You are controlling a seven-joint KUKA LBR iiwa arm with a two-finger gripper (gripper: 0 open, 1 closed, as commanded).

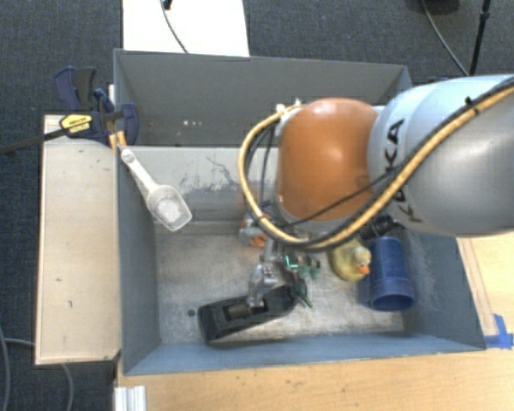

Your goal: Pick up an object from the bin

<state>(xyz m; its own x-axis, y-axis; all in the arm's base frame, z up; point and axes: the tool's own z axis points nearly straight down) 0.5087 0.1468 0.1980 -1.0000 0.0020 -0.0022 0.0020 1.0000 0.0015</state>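
Note:
My gripper (262, 288) hangs below the arm's orange cover, low over the front middle of the bin. Its tip is down at the right end of a black stapler-like tool (240, 312) that lies flat near the front wall; whether they touch I cannot tell. A small green piece (305, 270) lies just right of the gripper. A yellow rubber duck (351, 263) sits further right, against a blue cup (389, 274) lying on its side. A small orange thing (254, 238) peeks out behind the gripper.
A white plastic scoop (157, 193) leans in the bin's back left corner. The arm and its cables cover the back right of the bin. Bare grey floor lies between the scoop and the black tool.

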